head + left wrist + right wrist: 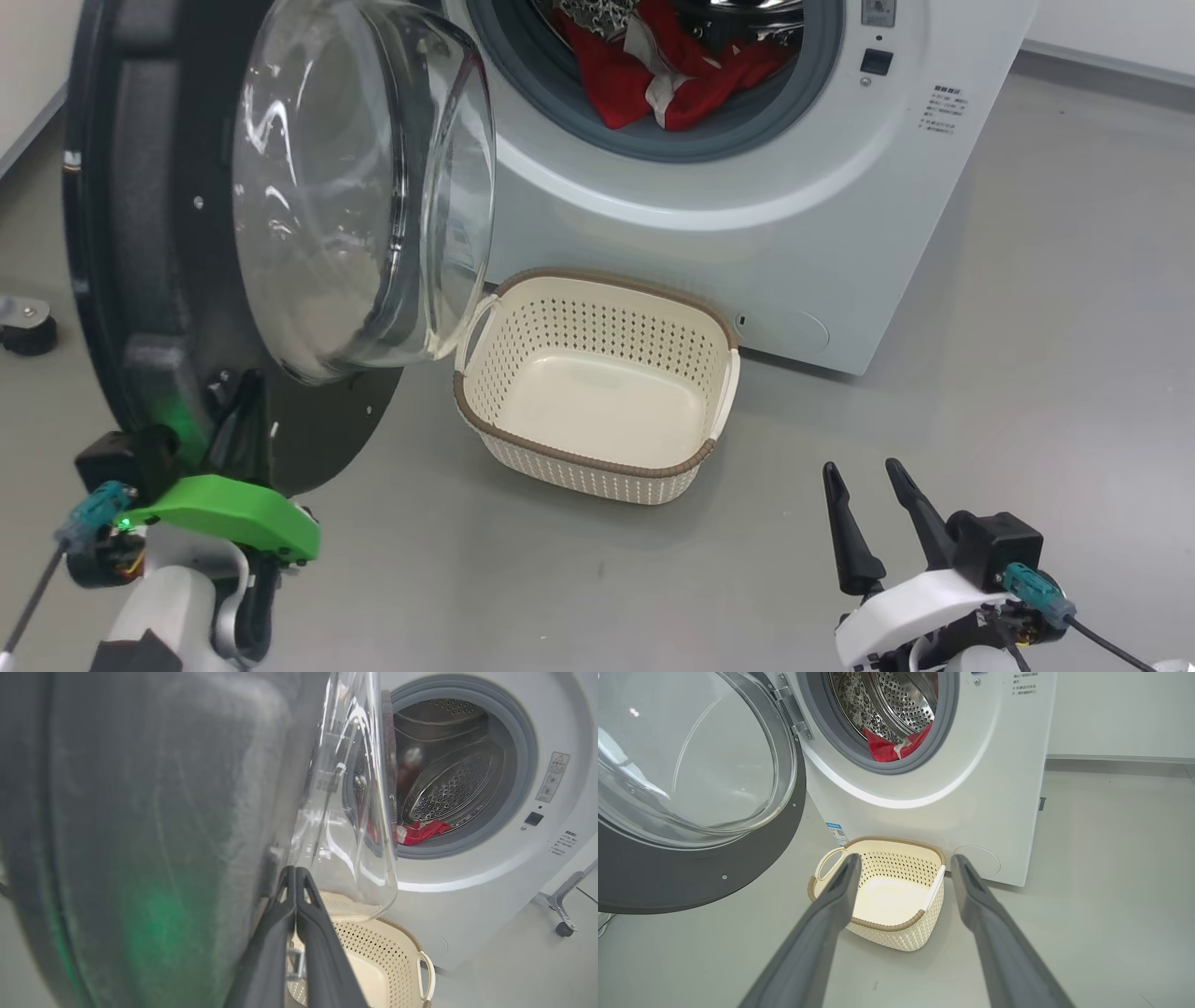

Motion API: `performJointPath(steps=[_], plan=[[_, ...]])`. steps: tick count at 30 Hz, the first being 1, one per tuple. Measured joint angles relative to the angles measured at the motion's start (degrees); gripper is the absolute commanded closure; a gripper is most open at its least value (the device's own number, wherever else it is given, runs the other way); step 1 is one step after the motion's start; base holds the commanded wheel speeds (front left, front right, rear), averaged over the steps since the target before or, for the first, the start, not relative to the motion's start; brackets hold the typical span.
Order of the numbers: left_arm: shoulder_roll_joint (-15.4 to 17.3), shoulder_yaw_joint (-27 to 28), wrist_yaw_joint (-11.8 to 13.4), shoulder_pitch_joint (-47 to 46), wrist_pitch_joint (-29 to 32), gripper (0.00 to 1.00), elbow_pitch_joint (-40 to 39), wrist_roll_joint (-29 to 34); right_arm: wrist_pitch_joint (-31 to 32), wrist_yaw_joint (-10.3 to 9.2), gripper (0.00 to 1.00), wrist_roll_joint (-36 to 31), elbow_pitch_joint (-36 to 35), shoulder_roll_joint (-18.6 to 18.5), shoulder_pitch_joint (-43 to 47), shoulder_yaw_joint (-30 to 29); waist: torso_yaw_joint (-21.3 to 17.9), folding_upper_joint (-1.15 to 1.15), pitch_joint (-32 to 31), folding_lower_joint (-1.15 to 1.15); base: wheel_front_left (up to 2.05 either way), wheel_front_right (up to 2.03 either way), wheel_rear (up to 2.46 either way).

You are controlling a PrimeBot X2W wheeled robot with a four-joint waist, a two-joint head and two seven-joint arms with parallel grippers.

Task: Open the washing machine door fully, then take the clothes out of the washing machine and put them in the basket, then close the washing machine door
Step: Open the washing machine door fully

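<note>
My left end effector (pixel 295 872) is pinched narrow, fingers pressed together with nothing between them. It lies along the inner face of the door (pixel 140 812) near its lower edge; I can't tell whether it actually touches. Just beyond its tips bulges the glass window (pixel 355 187).

My right end effector (pixel 862 471) stands wide and empty, well above the floor (pixel 1027 327), aimed at the basket (pixel 887 926) straight ahead of it. Past the basket is the machine (pixel 747 243). Up in its drum (pixel 448 784), above and well beyond both end effectors, lie the clothes (pixel 653 84), none taken out yet.

Risks, as I judge them:
- The door looks swung wide but perhaps not fully. If my closed fingers slide off its smooth face, it may drift back into the right arm's path to the drum.
- The glass hangs close over the basket's door-side handle (pixel 474 327), so a careless swing could knock the basket.
- Thin fabric could snag on the grey ring (pixel 653 145) or drop short onto the floor.

Count: two end effectors, one door, one machine, one basket, one red heap; the garments within it I can't count.
</note>
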Motion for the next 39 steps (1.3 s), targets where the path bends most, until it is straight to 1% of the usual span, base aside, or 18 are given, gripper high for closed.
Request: performJointPath(steps=[8,14,22,27,31,35,39], plan=[[3.2,6.1,0.7,-1.1,-0.6,1.0,-0.1,-3.4,0.0,-0.01,0.0,-1.7,0.0,-0.1,-1.8,1.0,-0.5,0.0,3.7,0.0,0.0,0.0,0.0],[6.4,10.6,1.1,-2.5,-1.0,1.0,0.3,-5.8,0.5,-0.04,0.0,-2.4,-0.1,-0.6,-3.8,1.2,-1.3,0.0,6.8,0.0,0.0,0.0,0.0],[9.6,14.8,1.1,-5.1,-1.2,1.0,2.0,-8.1,1.0,-0.08,0.0,-3.2,-0.3,-1.4,-6.0,1.4,-2.4,0.0,10.8,0.0,0.0,0.0,0.0],[11.0,17.0,1.1,-6.9,-1.3,1.0,3.5,-9.8,1.1,-0.11,0.0,-3.6,-0.6,-1.8,-7.2,1.4,-3.2,0.0,13.0,0.0,0.0,0.0,0.0],[11.9,18.5,1.0,-8.2,-1.3,1.0,4.8,-10.8,1.1,-0.59,0.0,-3.9,-0.7,-2.2,-7.7,1.4,-3.6,0.0,14.7,0.0,0.0,0.0,0.0],[12.7,19.3,1.0,-9.2,-1.2,1.0,6.1,-11.8,1.5,-0.6,0.0,-4.3,-0.7,-2.6,-8.3,1.3,-3.9,0.0,15.8,0.0,0.0,0.0,0.0],[13.4,19.5,0.3,-10.1,-1.3,1.0,7.9,-11.8,1.5,-0.71,0.0,-4.3,-0.7,-2.9,-8.6,1.0,-4.1,0.0,16.9,0.0,0.0,0.0,0.0]])
